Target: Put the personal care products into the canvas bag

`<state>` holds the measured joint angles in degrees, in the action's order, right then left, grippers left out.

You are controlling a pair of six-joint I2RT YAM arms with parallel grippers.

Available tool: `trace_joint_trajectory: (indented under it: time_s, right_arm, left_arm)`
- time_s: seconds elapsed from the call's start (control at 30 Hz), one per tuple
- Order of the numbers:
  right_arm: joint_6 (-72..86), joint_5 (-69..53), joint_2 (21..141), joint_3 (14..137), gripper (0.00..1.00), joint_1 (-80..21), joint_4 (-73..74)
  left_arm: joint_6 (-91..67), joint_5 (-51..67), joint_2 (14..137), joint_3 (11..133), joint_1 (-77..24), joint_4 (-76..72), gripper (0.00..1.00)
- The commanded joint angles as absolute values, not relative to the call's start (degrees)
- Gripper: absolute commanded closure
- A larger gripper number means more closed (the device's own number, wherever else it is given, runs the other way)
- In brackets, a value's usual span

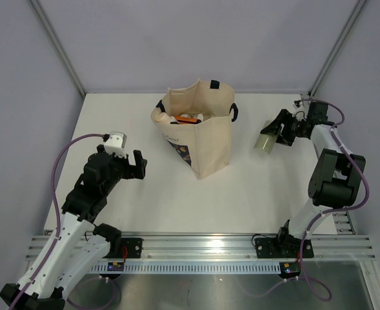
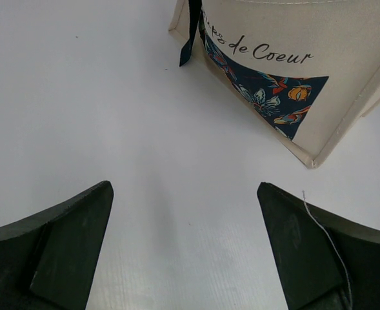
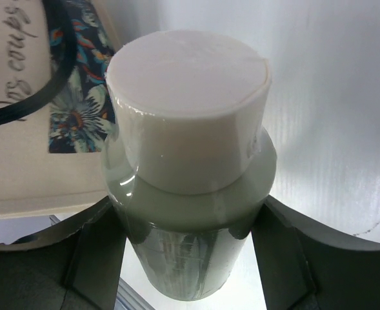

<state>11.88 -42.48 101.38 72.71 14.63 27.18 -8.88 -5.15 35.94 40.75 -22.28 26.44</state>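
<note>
1. The right gripper [image 1: 271,134] is pinching a sage-green plastic bottle with a white cylindrical cap [image 3: 188,194]. Its dark fingers [image 3: 93,258] are pressing on opposite sides of the body below the shoulder. This is leaving the base end free, probably so that end can lead into the bag.
2. The bottle is hanging to the right of the bag, apart from it, tilted with the base pointing away from the gripper. It appears to be lifted off the white counter [image 1: 144,206], though the overhead view is not settling this.
3. The upright beige canvas tote bag with black strap handles and a dark floral print panel [image 1: 206,139] is standing near the middle of the counter. Its mouth is gaping upward, which suits dropping things in from above. A few items [image 1: 188,119] are showing inside, one partly orange, too small to identify.
4. The left gripper [image 1: 138,165] is hovering with its jaws spread wide and nothing between them, high over the counter to the left of the bag. It is facing the printed side. I judge it is waiting out of the way, or standing ready to steady the bag.
5. No other bottle is showing on the counter in the overhead view, so the task is probably nearing its end.
6. The coming move is calling for height. The bottle is looking lower than the bag's rim, so it needs raising before it travels left. A low approach is risking a snag on a strap or a shove that tips the soft bag.
</note>
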Motion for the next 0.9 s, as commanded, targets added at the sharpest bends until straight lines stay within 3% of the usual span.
trace_joint_trajectory:
  time_s: [0.0, 0.2, 0.37, 0.5, 0.7, 0.8, 0.87]
  right_arm:
    - [13.8, -52.03, 92.65, 74.0, 1.0, 14.59, 17.23]
    - [17.31, -56.16, 86.23, 78.73, 1.0, 12.93, 11.7]
    - [17.05, -52.22, 85.16, 87.52, 1.0, 4.41, 12.04]
    - [13.1, -47.12, 91.64, 101.73, 1.0, -7.61, 16.78]
    - [7.31, -40.17, 107.27, 122.47, 1.0, -16.25, 25.48]
    - [1.26, -35.26, 111.61, 125.94, 1.0, -20.29, 29.35]
    - [-1.13, -32.61, 112.76, 125.16, 0.94, -22.14, 30.75]
  left_arm:
    - [-8.35, -4.66, 35.68, 40.78, -22.15, 23.55, 0.01]
    - [-8.35, -4.66, 35.95, 40.78, -22.15, 23.29, 0.01]
    - [-8.26, -4.75, 36.12, 40.78, -22.15, 23.29, 0.01]
    - [-8.26, -4.4, 36.21, 40.69, -22.15, 23.29, 0.01]
    - [-8.17, -4.57, 36.04, 40.52, -22.15, 23.29, 0.01]
    - [-8.17, -4.92, 35.77, 40.43, -22.15, 23.38, 0.01]
    - [-8.09, -4.92, 35.77, 40.52, -22.15, 23.2, 0.01]
